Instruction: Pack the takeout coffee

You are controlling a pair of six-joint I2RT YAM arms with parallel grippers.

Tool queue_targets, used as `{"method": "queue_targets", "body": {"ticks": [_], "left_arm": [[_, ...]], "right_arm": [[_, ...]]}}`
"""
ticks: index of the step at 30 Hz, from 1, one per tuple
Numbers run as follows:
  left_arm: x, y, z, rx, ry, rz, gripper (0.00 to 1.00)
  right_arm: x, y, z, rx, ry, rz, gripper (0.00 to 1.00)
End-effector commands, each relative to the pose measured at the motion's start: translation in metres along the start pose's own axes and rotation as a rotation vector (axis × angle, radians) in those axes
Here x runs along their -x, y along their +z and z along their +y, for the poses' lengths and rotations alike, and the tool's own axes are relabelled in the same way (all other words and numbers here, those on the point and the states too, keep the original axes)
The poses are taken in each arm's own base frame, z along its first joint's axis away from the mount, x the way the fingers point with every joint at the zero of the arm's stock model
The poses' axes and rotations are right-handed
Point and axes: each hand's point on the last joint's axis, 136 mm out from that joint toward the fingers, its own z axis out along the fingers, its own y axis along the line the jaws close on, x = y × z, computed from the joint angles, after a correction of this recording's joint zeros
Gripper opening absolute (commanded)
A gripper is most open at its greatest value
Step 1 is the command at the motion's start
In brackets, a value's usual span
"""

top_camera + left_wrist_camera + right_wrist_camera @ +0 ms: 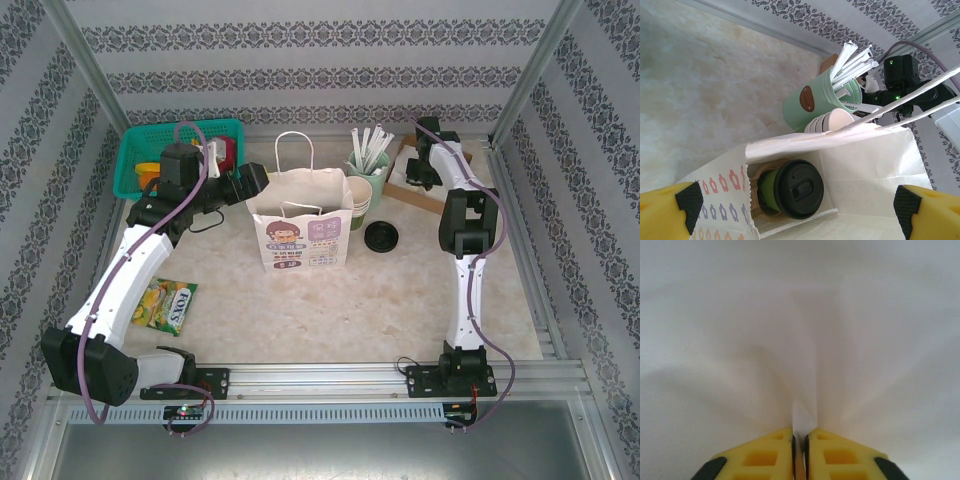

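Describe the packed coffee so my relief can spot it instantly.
Find the white paper bag standing mid-table. Looking down into it, the takeout coffee sits near one end. Unlike the lidless stacked cups beside the bag, it wears a round black lid.

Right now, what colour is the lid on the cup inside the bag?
The lid is black; the left wrist view shows it best.

Inventory: one paper bag [300, 240]; one takeout coffee [790, 189] (lidded, standing inside the bag); one loose black lid [381, 237]; one green holder [368, 172] of wrapped straws [372, 140], several, not countable; one stack of lidless cups [360, 205], number unclear; one teal basket [130, 165]; one snack packet [167, 305].
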Motion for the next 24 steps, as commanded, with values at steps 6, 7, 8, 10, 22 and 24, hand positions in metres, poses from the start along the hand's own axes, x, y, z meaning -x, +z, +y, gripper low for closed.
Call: {"method": "queue_targets", "body": {"ticks": [6,7,8,10,22,24], "left_arm": [[-0.001,-0.007,0.000,0.003,0.032,-0.007,1.00],[0.000,-0.007,0.000,0.003,0.032,-0.009,1.00],[0.000,-0.007,0.000,0.002,0.031,-0.008,1.00],[-0.001,-0.006,0.000,0.001,0.028,-0.007,1.00],[-0.003,-0.009,0.000,0.003,0.034,-0.007,1.00],[-0.003,-0.010,0.000,0.003,0.037,-0.011,1.00]], "right_arm": [[0.017,-0.050,-0.001,-0.013,-0.028,-0.098,0.12],[0.018,-0.052,-0.001,-0.016,-0.029,-0.104,0.17],[0.019,-0.055,-0.001,-0.016,-0.030,-0.111,0.18],[0.019,-0.056,-0.002,-0.017,-0.029,-0.115,0.14],[0.024,-0.091,0.012,0.108,-0.015,-0.163,0.00],[0.023,-0.104,0.014,0.129,-0.026,-0.181,0.00]]}}
